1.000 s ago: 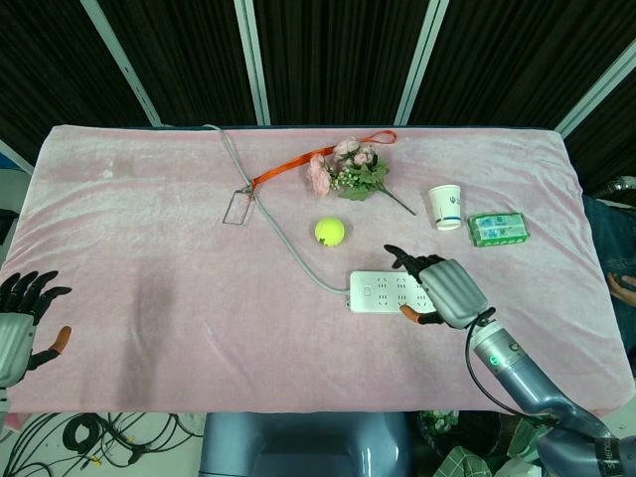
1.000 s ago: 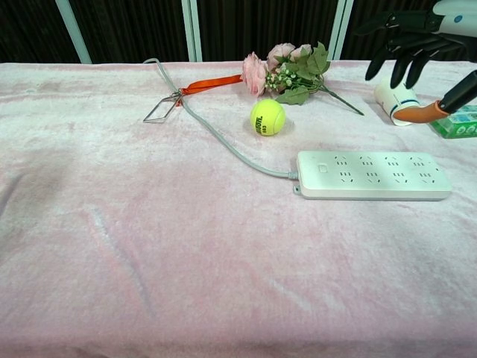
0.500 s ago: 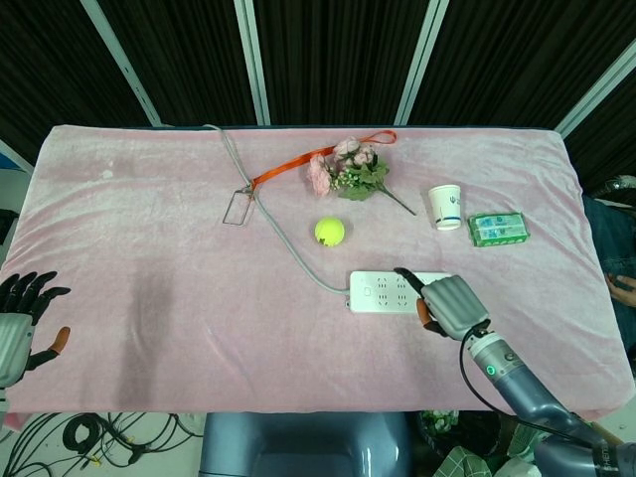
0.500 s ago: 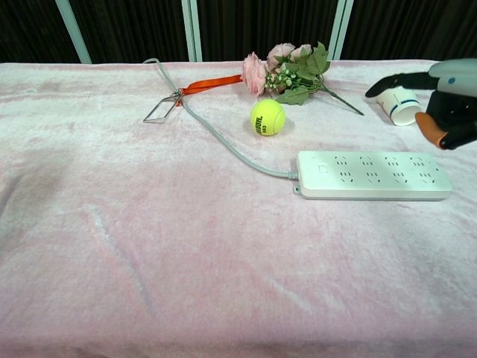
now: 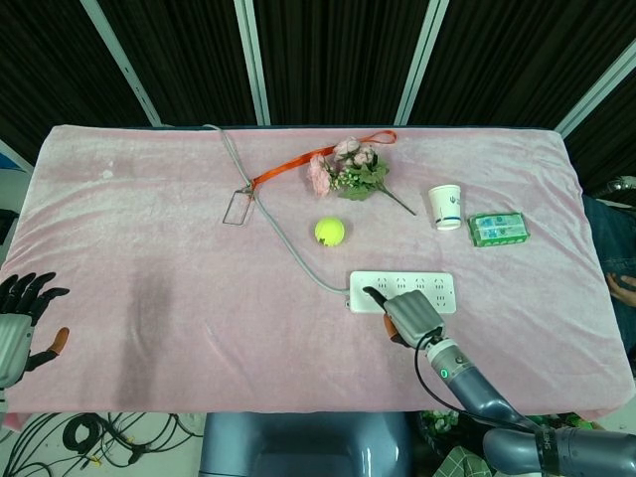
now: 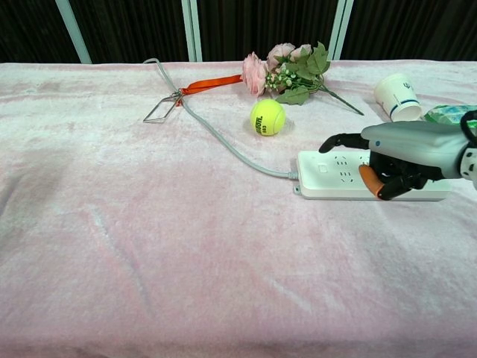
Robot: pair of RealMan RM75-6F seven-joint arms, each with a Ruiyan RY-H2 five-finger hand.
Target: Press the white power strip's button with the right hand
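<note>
The white power strip [image 5: 429, 281] [image 6: 311, 177] lies on the pink cloth right of centre, and its grey cable [image 5: 289, 244] runs off to the far left. Its button [image 6: 322, 168] is at the left end. My right hand [image 5: 408, 313] [image 6: 406, 151] hovers low over the strip. One finger reaches left, its tip above the button end, while the others are curled in and hold nothing. I cannot tell whether the fingertip touches the button. My left hand [image 5: 20, 320] hovers at the table's near left edge with its fingers spread and nothing in it.
A tennis ball [image 5: 330, 231] [image 6: 267, 117] sits just behind the strip's left end. Farther back lie a flower bunch [image 5: 348, 169] [image 6: 292, 68] and an orange lanyard [image 5: 298, 159]. A paper cup [image 5: 446, 207] [image 6: 395, 97] and a green packet [image 5: 498, 229] are at the back right.
My right hand has come down and moved a little left over the strip. Its fingers have curled in, leaving one extended. The left hand has not moved.
</note>
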